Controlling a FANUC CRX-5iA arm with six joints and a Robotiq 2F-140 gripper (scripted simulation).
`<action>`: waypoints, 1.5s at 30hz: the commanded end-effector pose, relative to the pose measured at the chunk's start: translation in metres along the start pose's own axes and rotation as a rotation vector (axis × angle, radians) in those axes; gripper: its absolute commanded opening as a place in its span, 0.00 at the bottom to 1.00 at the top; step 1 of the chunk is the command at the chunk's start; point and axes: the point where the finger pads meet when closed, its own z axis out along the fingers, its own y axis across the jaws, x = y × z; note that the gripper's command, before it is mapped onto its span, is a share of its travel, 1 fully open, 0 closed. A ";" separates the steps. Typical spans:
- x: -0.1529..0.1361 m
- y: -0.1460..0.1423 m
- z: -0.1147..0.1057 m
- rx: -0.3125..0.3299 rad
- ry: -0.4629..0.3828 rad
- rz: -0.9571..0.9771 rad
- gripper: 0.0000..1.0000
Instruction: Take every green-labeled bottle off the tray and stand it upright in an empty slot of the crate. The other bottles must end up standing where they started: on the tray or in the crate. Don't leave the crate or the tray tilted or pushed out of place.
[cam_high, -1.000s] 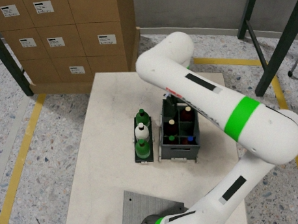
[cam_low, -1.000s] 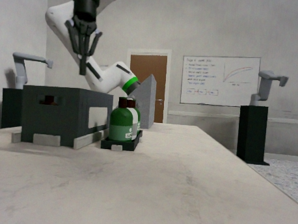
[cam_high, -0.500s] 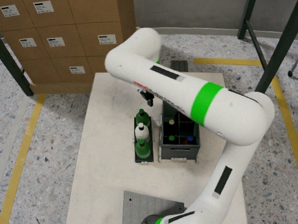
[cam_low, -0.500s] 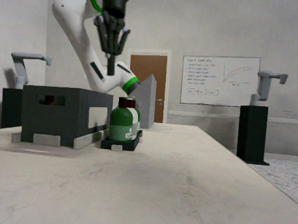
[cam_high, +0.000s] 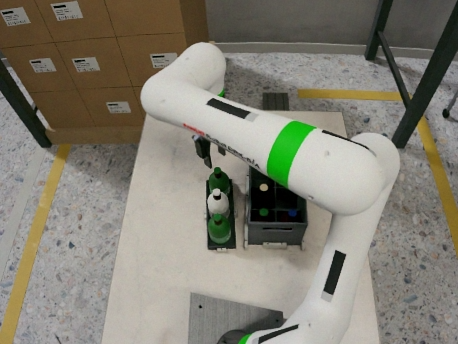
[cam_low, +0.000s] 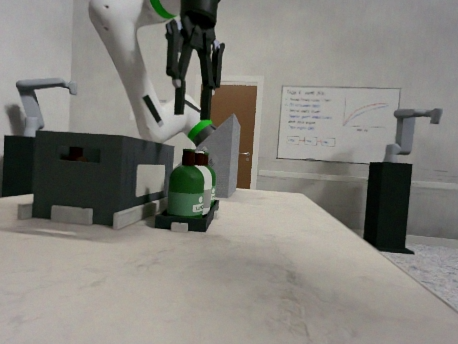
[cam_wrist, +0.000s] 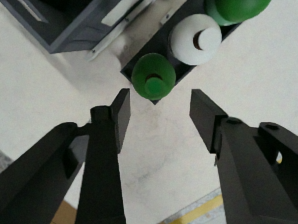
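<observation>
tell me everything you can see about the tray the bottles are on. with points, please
The tray (cam_high: 211, 241) (cam_low: 165, 220) (cam_wrist: 131, 64) is narrow, long and dark, nearly black, with a low rim and a matte look, perhaps plastic. It lies flat on the pale tabletop beside the gray crate, with a gap between them. Three bottles stand upright in it in a single row: green, white, green. Small light-colored pieces sit against its outer edges. It looks level. The fingers are above it and not touching it.
</observation>
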 end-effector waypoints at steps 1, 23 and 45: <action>-0.001 0.000 -0.001 0.001 -0.002 0.000 0.44; -0.001 0.000 -0.001 0.001 -0.002 0.000 0.44; -0.001 0.000 0.007 0.001 -0.002 0.000 0.44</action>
